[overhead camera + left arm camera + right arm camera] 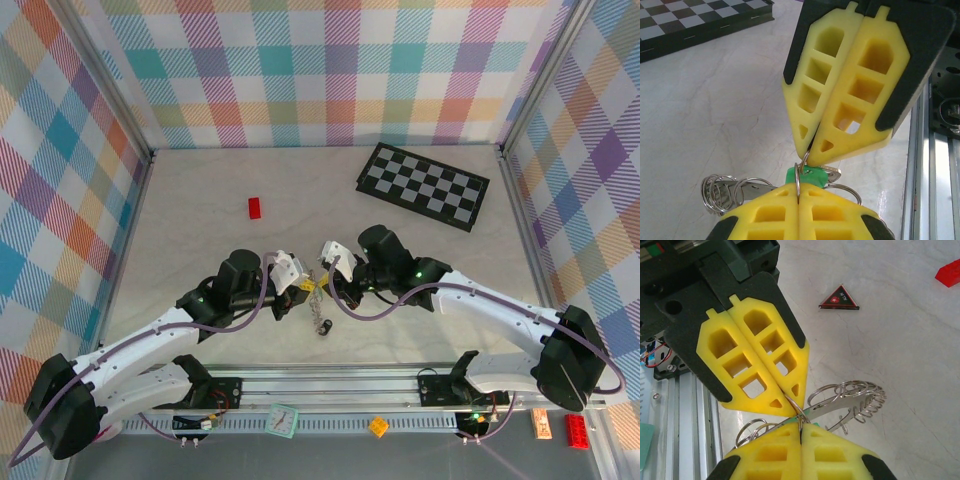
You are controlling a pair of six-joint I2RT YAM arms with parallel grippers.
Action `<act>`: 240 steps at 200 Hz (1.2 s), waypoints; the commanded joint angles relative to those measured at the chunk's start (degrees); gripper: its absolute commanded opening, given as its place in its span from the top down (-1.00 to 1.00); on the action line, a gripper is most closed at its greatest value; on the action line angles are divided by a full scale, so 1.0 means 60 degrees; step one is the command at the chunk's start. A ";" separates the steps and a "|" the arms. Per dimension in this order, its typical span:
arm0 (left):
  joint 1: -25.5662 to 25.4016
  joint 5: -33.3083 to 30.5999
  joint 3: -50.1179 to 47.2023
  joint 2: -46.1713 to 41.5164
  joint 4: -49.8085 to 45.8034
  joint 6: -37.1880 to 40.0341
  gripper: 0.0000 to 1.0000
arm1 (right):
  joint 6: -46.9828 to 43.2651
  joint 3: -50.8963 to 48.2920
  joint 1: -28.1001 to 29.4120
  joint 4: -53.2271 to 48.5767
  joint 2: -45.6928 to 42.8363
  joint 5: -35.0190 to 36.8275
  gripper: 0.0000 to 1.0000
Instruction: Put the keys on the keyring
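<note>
Left hand and right hand each pinch the keyring tight, tips meeting, green key between.

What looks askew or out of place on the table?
The black-and-white chequered board lies crooked at the far right. A small red rectangular brick lies alone, left of centre. Nothing looks spilled or broken.
</note>
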 commanded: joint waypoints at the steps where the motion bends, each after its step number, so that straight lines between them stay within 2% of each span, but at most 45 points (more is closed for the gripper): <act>1: -0.0115 0.0142 0.0008 0.0023 0.0464 0.0133 1.00 | 0.0038 0.0145 0.0057 0.0373 0.0100 0.0150 1.00; 82: -0.0138 0.0158 0.0022 0.0065 0.0457 0.0133 1.00 | 0.0383 0.0103 0.0073 0.0744 0.0152 0.0280 1.00; 145: -0.0153 0.0146 -0.0058 -0.0077 0.0582 0.0176 1.00 | 0.0918 0.0107 0.0056 0.0610 0.0118 0.1267 1.00; 179: -0.0207 0.0067 -0.0231 -0.0290 0.0718 0.0398 1.00 | 0.2004 0.0285 0.0057 0.0275 0.0339 0.1763 1.00; 240: -0.0504 -0.0525 -0.0841 -0.0771 0.1678 0.0909 1.00 | 0.3361 0.0599 -0.0197 -0.0167 0.0762 0.0595 1.00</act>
